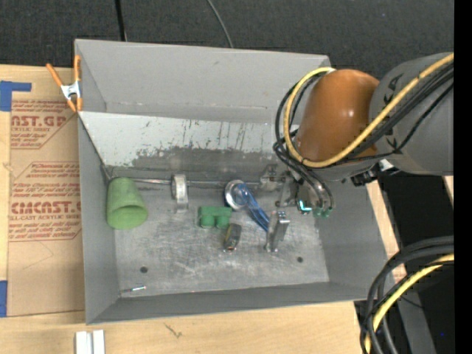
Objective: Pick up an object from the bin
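Blue-handled metal spoon (249, 206), centre of frame, just left of jaws; jaw opening indiscernible; likely risk: off-centre closure flicking handle aside.

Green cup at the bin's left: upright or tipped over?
Tipped. The green cup lies on its side on the bin floor, tapered wall facing up, well left of the gripper.

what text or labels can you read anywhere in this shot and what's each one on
"CAST.GP": large red print, cut off at its left, on the cardboard sheet left of the grey metal bin.
"CAST ACRYLIC SHEE": smaller red line lower on the same cardboard, cut off at both ends.
The other small red lines on the cardboard are too blurred to read.
No readable text on the green cup or the other small things in the bin.
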### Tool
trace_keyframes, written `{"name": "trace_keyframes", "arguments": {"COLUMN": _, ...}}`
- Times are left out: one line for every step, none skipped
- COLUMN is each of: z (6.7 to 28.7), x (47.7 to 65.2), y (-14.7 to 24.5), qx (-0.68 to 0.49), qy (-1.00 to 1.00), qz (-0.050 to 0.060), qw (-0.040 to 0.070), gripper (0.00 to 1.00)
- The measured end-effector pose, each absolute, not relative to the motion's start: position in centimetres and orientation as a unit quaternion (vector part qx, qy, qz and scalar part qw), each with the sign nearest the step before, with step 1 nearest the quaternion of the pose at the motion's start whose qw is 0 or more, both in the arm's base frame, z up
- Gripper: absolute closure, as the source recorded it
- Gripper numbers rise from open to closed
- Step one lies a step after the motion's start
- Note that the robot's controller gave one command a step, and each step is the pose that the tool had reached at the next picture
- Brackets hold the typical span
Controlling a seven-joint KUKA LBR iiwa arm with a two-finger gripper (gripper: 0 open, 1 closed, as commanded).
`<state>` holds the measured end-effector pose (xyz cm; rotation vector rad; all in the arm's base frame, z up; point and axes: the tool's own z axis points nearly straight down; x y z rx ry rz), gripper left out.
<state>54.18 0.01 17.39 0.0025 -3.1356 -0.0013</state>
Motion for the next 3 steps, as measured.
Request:
{"name": "trace_keyframes", "arguments": {"z": 7.2, "x": 58.2, "y": 6.2, "qx": 0.033, "qy": -0.999, "qz": 0.000, "qw": -0.003, "gripper": 0.00}}
{"name": "trace_keyframes", "arguments": {"z": 7.5, "x": 58.5, "y": 6.2, "qx": 0.032, "qy": -0.999, "qz": -0.001, "qw": -0.010, "gripper": 1.00}}
{"name": "trace_keyframes", "arguments": {"z": 26.2, "x": 58.2, "y": 5.0, "qx": 0.042, "qy": -0.999, "qz": 0.000, "qw": -0.005, "gripper": 1.00}}
